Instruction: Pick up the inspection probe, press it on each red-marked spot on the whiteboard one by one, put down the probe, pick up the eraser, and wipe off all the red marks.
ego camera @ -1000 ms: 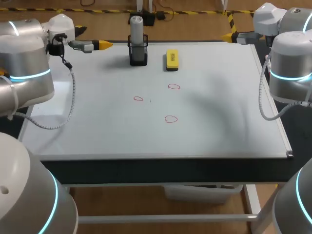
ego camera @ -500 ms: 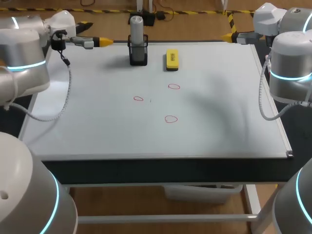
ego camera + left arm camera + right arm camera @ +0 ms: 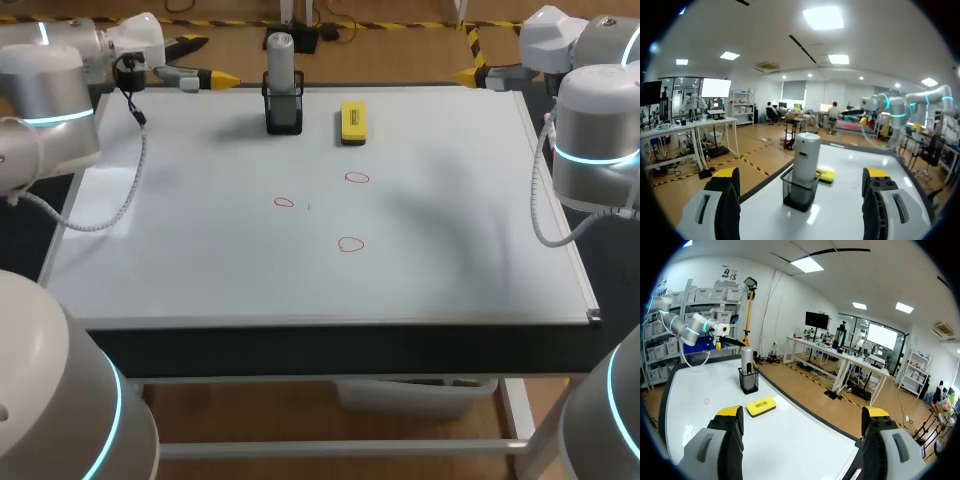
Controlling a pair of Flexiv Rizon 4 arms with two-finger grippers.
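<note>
The grey cylindrical probe (image 3: 281, 68) stands upright in a black mesh holder (image 3: 283, 115) at the far side of the whiteboard (image 3: 450, 220). A yellow eraser (image 3: 352, 121) lies just right of the holder. Three red circles (image 3: 284, 202) (image 3: 357, 178) (image 3: 350, 244) are drawn mid-board. My left gripper (image 3: 213, 62) hovers open at the far left edge, level with the probe. In the left wrist view the probe (image 3: 806, 152) stands ahead, centred between the open gripper's (image 3: 801, 176) fingers. My right gripper (image 3: 468, 74) is open and empty at the far right corner; its wrist view shows the open gripper (image 3: 802, 414), the probe (image 3: 746, 362) and the eraser (image 3: 761, 406) ahead.
The board's metal frame edge (image 3: 590, 315) runs along the right and front sides. A grey coiled cable (image 3: 135, 190) hangs from my left arm over the board's left part.
My left gripper has shifted right and toward the far edge, closer to the probe, while that arm swung back. The right arm has not moved.
</note>
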